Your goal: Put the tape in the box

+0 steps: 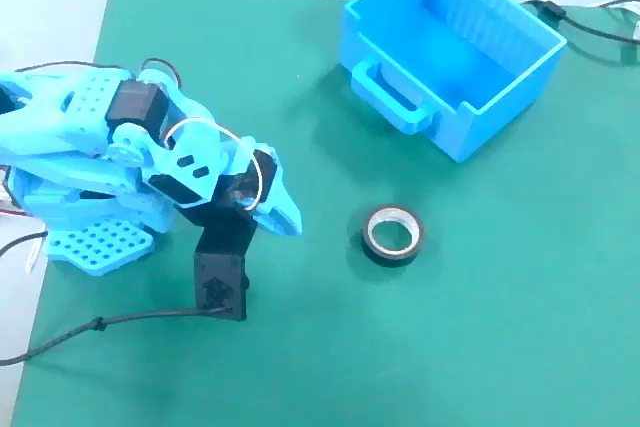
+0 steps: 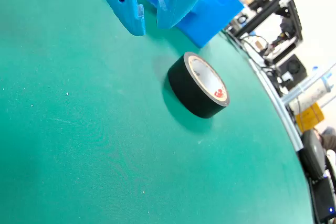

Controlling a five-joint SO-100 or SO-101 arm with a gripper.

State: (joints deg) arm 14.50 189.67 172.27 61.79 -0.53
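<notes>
My blue plastic hand [image 2: 149,22], slightly open and empty, should straddle the small black tape roll [image 2: 197,85] squarely before closing.

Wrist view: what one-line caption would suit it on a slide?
Open blue jaws hover above the green mat, short of the black tape lying flat, the blue box behind.

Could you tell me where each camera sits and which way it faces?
Fixed view: high above the green mat, looking down at the arm, the tape and the box.
Wrist view: rides on the arm, looking low across the mat past the claw, slightly parted, toward the tape.
Shared: tape, box, mat, claw.
</notes>
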